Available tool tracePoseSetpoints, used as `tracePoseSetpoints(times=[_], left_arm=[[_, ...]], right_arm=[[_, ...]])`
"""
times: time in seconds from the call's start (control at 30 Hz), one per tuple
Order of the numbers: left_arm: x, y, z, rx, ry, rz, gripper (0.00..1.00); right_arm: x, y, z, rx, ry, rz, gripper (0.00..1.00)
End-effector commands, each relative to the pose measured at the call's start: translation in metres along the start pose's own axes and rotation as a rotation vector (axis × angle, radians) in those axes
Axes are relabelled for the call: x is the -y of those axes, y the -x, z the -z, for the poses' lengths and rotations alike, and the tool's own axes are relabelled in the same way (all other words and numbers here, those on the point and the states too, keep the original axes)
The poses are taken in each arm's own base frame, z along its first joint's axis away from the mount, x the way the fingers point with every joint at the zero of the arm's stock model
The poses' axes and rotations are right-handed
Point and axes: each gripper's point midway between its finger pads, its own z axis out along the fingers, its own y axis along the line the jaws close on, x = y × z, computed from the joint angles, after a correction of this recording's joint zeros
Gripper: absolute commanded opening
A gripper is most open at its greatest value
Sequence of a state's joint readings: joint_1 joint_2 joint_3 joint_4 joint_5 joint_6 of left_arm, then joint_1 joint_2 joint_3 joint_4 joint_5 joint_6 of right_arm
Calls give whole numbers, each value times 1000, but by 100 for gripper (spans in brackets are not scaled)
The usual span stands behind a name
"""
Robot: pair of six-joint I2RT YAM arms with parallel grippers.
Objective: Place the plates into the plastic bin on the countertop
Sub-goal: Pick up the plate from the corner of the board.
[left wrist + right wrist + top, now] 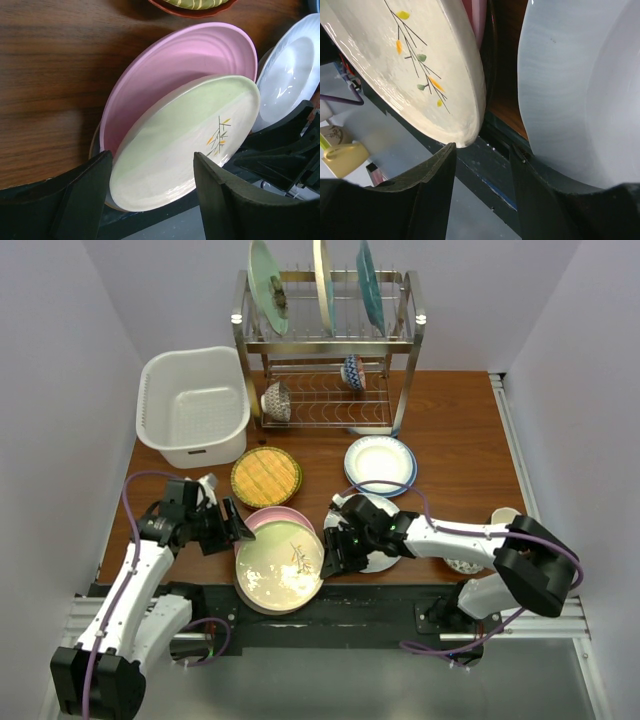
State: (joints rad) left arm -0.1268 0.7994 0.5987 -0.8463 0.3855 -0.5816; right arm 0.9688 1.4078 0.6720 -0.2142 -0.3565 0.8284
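Closest in, at the near edge of the counter [450, 430], a cream floral plate [275, 570] lies on top of a pink plate [272, 518]. Its near rim hangs out past the counter's edge. The pink one peeks out on the far side.

The left hand [152, 165] sits at the left of this stack with its fingers spread wide and nothing gripped. From its wrist the cream plate's rim shows in the gap, though I can't tell whether either finger touches it.

The right hand [482, 152] is at the stack's right side, over a white plate [580, 90] that lies just beside the stack. Its fingers stand apart, closing, with nothing between them. One fingertip is right at the cream plate's rim and the other is close to the white plate.

A bit farther back lie a woven yellow plate [266, 476] and, to its right, a blue-rimmed white plate [380, 462], both flat on the wood.

At the far left stands the plastic bin [160, 375], close to the woven yellow plate. Beside it, against the back wall, a wire dish rack [400, 340] holds three plates [323, 280] on edge in its top tier. Two patterned bowls [277, 400] sit in the lower tier.
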Motion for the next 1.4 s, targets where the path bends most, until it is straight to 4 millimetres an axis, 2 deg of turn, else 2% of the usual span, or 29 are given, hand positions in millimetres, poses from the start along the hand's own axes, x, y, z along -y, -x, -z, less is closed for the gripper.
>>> tracePoseSetpoints(times=[0.0, 0.17, 0.3, 0.57, 0.77, 0.93, 1.1, 1.2, 1.37], left_arm=[[15, 17, 3, 45, -45, -57, 71], [17, 16, -2, 34, -59, -61, 71], [20, 12, -8, 19, -72, -54, 70], [16, 0, -21, -4, -44, -61, 70], [18, 9, -19, 32, -28, -74, 70], [18, 1, -27, -15, -42, -73, 69], [13, -16, -34, -69, -53, -52, 68], [12, -20, -34, -70, -60, -50, 68], [12, -26, -33, -74, -77, -52, 58]], right_arm=[[-12, 11, -2, 35, 24, 5, 50], [-12, 11, -6, 31, 23, 4, 47], [-12, 10, -10, 23, 25, 4, 41], [-15, 10, -15, 13, 35, 11, 40], [-11, 6, -19, 2, 28, 13, 38], [-10, 4, -22, -10, 32, 18, 27], [-9, 2, -26, -24, 41, 15, 17], [-10, 3, -25, -18, 45, 17, 13], [-13, 3, -20, -8, 52, 16, 13]])
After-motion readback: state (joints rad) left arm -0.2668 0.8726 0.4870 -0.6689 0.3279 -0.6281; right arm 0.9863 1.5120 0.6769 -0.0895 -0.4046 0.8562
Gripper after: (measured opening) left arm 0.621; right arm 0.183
